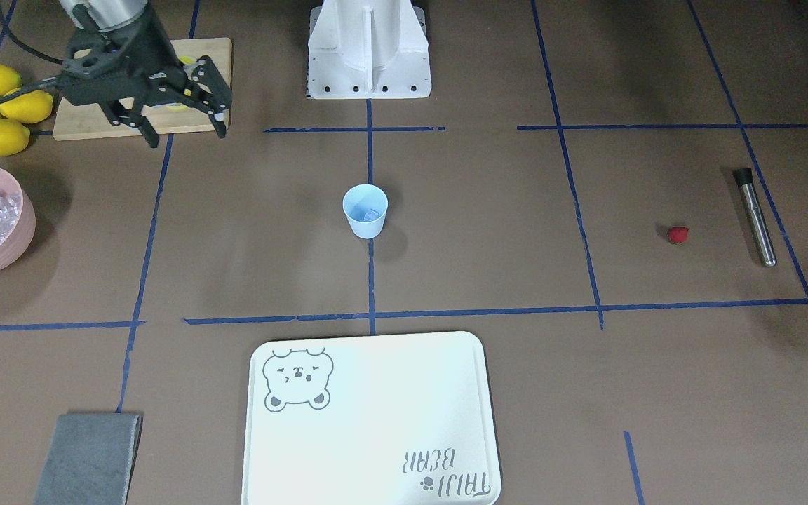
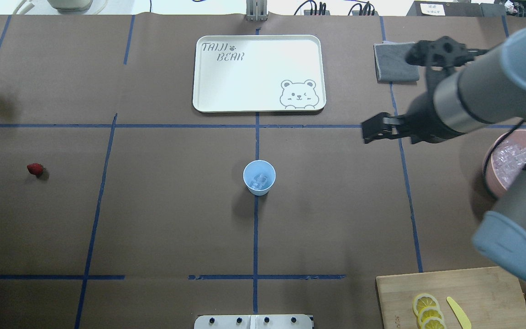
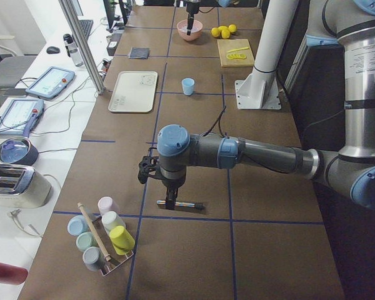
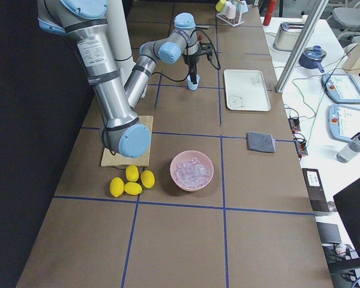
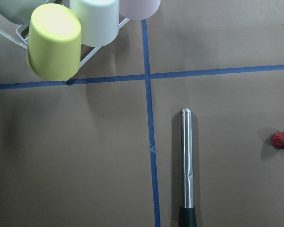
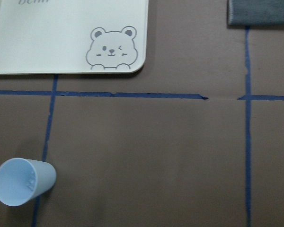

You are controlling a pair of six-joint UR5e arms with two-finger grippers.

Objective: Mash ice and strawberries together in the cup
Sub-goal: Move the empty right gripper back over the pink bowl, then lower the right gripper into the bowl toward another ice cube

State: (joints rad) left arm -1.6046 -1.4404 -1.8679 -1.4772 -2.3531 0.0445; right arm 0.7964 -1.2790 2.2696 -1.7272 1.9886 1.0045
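Overhead exterior: glassy ice point(image 2: 258, 181) in tapered cup point(image 2: 259, 191); right fingers point(image 1: 219, 112) spread, left fingers point(image 3: 169, 202) unclear.

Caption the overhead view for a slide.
Blue cup holding ice at centre, strawberry lying apart at left, right hand open and empty off to the right.

You see a pale blue cup point(image 1: 365, 228) holding clear ice point(image 1: 371, 212), a red strawberry point(image 1: 677, 234), yellow lemons point(image 1: 25, 105), a pink bowl point(image 1: 25, 231), a white tray point(image 1: 390, 407) printed with a grey bear point(image 1: 298, 379), and blue tape lines point(image 1: 488, 313) on the brown table point(image 1: 250, 231).
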